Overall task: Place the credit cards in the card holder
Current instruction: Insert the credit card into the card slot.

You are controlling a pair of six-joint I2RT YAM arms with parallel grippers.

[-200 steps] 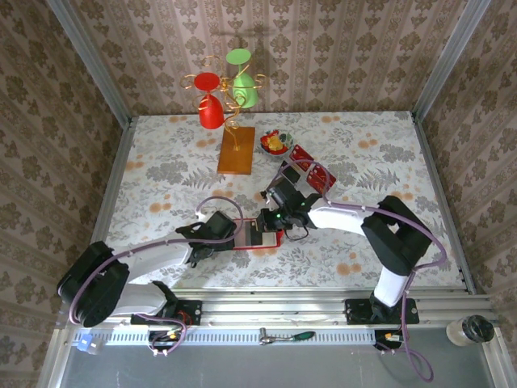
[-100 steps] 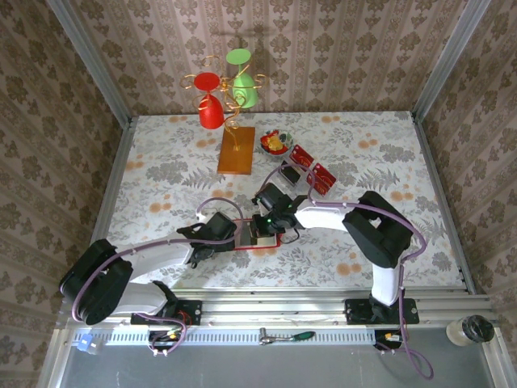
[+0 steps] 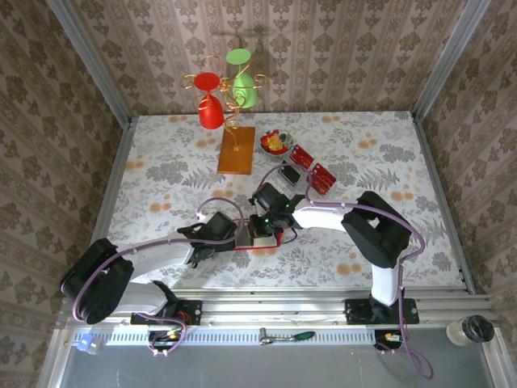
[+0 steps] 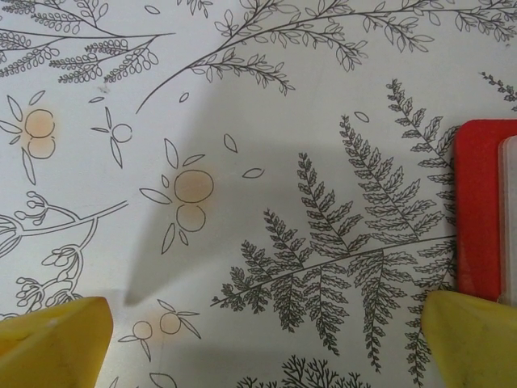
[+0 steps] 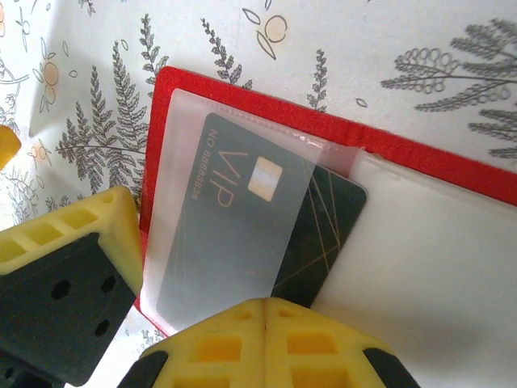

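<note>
**Right gripper** (image 5: pixel 265 314): yellow fingers are pressed fully together. The tips rest against the near edge of a dark credit card (image 5: pixel 323 226) with gold "VIP" lettering (the card lies flat, not pinched between the jaws). The card sits partly under the translucent pocket of the open card holder (image 5: pixel 266 111), one corner projecting onto the pale inner leaf.

**Left gripper** (image 4: pixel 266 339): jaws are spread wide and hold nothing, with one fingertip (image 4: pixel 472 339) at the holder's red border.

**Views:** the right wrist view resolves card and pocket. The left wrist view gives the holder's red edge against the fern-print table (image 4: pixel 242 121). The top view places the holder between both grippers, with two red credit cards (image 3: pixel 300 157) well behind it, near a small bowl (image 3: pixel 275 143).
</note>
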